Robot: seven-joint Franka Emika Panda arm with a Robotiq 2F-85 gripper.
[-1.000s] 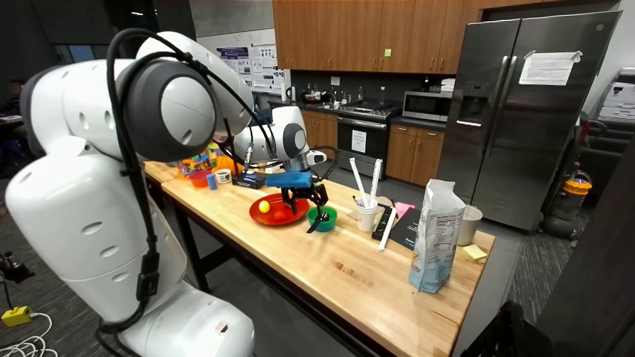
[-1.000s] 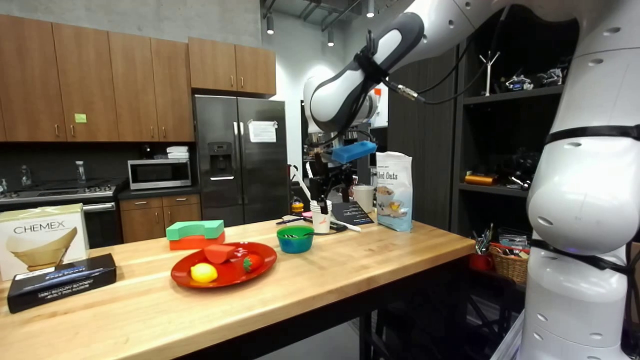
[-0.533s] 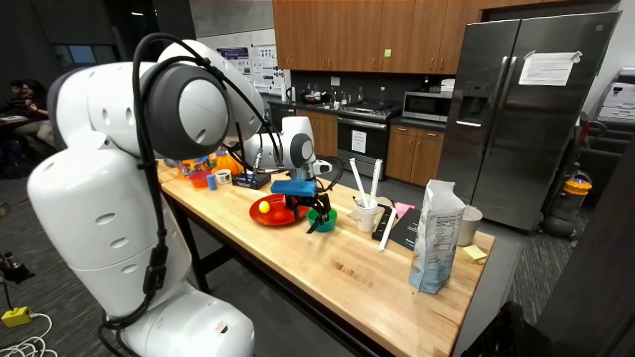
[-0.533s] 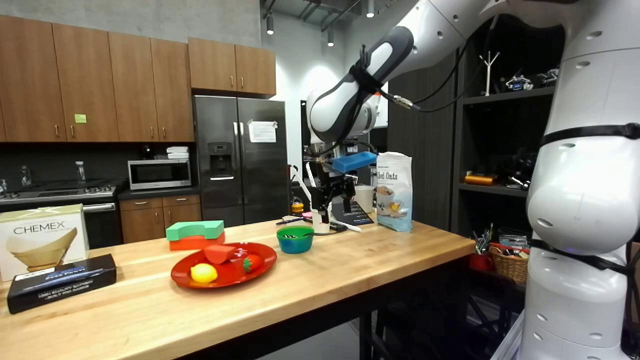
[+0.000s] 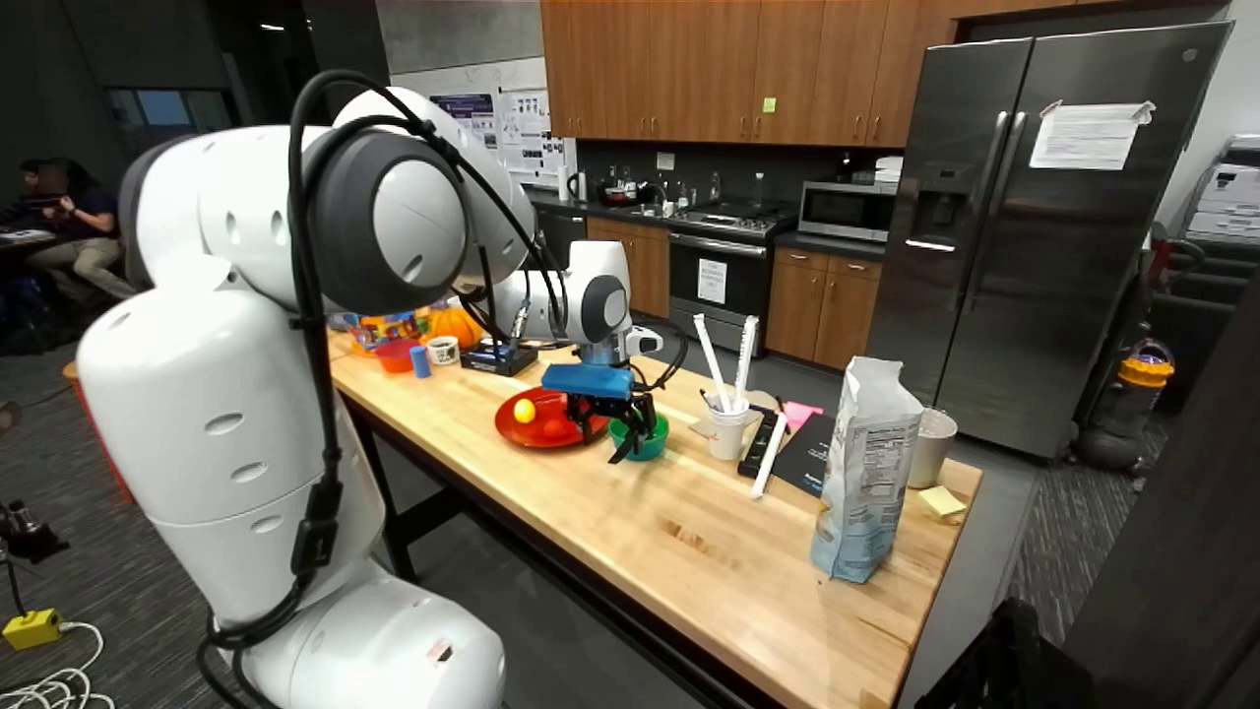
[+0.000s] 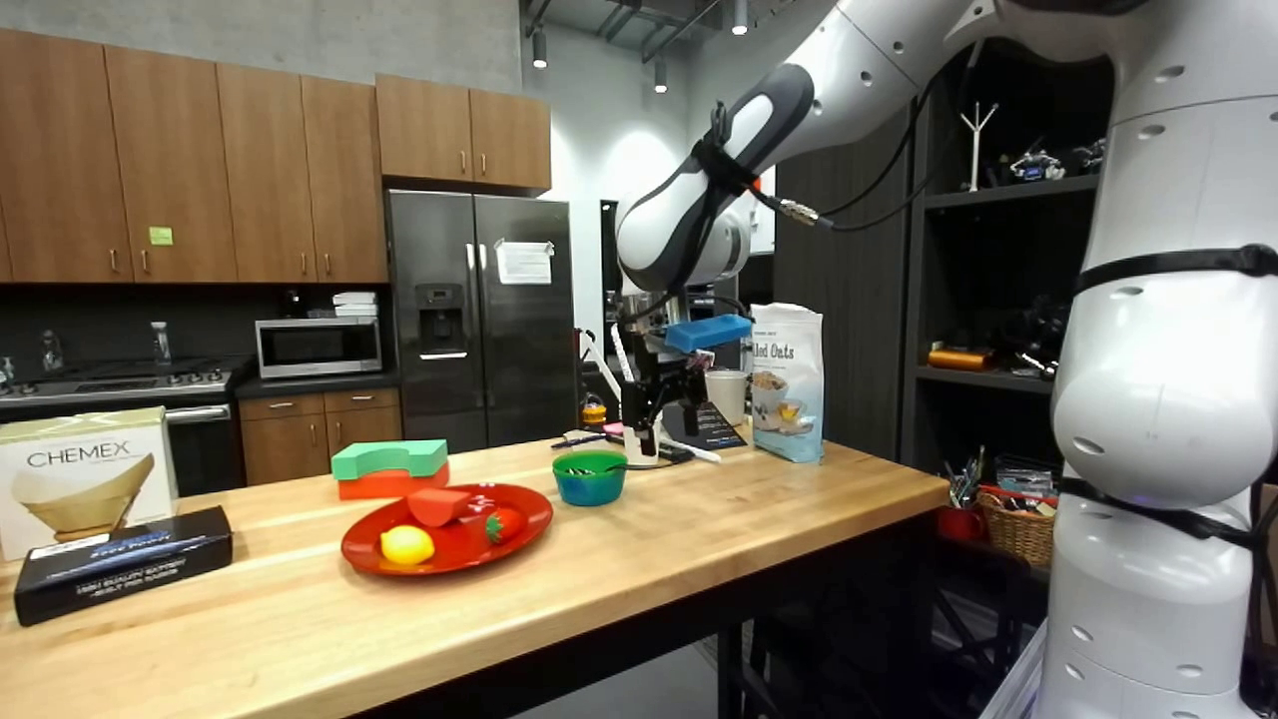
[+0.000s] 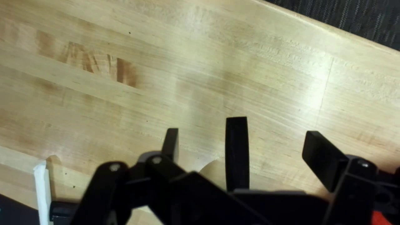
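The end effector [image 7: 242, 137] stood wide, its fingers [image 7: 171, 143] well apart and gripping nothing; a slim black handle [image 7: 237, 153] showed between them, clear on both sides. The handle seemed to come from a small round green bowl [image 6: 589, 486] close by the end effector on the pale wooden counter [image 5: 748, 591], probably leaning on its rim so the tip stuck out. To one side of the end effector, a round red plate [image 6: 457, 552] gathered a yellow lemon [image 6: 407, 545] and a red strawberry [image 6: 504, 525], its dished shape likely there to stop them rolling. Opposite, a white paper cup [image 5: 727, 440] held long white sticks [image 5: 745, 362] upright. The wrist view showed the gap around the handle, unclear in both exterior views; only those showed the bowl.
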